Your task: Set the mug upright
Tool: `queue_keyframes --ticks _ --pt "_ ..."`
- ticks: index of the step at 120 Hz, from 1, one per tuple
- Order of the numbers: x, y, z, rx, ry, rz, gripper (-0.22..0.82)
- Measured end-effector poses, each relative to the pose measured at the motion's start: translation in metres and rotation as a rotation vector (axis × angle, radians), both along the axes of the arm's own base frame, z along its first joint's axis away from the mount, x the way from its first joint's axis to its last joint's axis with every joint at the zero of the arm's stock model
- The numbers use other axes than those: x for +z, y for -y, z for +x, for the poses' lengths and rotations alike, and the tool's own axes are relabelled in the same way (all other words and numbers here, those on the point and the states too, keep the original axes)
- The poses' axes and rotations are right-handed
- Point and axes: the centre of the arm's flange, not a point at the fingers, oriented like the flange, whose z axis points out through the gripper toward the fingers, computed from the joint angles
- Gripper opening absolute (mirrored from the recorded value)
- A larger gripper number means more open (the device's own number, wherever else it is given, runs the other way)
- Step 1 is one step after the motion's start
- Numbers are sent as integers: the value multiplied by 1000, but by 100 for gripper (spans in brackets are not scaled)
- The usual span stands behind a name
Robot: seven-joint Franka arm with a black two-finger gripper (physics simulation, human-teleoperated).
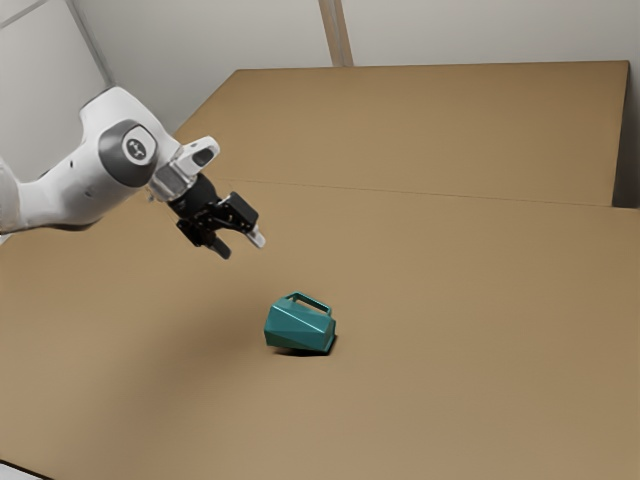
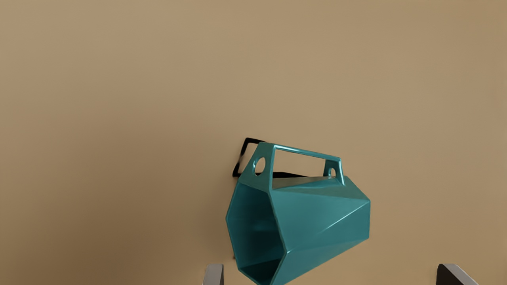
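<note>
My gripper (image 1: 243, 250) hangs above the table, up and to the left of the mug in the exterior view, with its fingers apart and nothing held. The teal faceted mug (image 1: 299, 328) lies on its side on the brown table, its handle on the upper side. In the wrist view the mug (image 2: 317, 217) shows its open mouth and its angular handle, and the gripper (image 2: 330, 274) has its two fingertips spread wide at the bottom edge. A gap separates gripper and mug in the exterior view.
The brown tabletop (image 1: 480, 290) stretches around the mug. Behind it, in the exterior view, are a brown panel (image 1: 430, 125) and a pale wall (image 1: 230, 35). A dark shadow lies beside the mug's handle in the wrist view.
</note>
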Motion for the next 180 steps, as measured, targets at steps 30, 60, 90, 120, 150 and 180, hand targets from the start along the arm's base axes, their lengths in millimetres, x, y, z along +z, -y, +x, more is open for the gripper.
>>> queue_keyframes --ticks 30,60,90,120,150,180 --pt "-42 -21 -15 89 43 -170 58" --pt "-75 -22 -31 119 87 -301 58" --pt "-113 -18 -48 121 101 -384 58" --pt "-142 -20 -55 113 125 -424 58" --pt "-154 -14 -55 63 165 -442 58" --pt "-155 1 -54 8 201 -451 58"
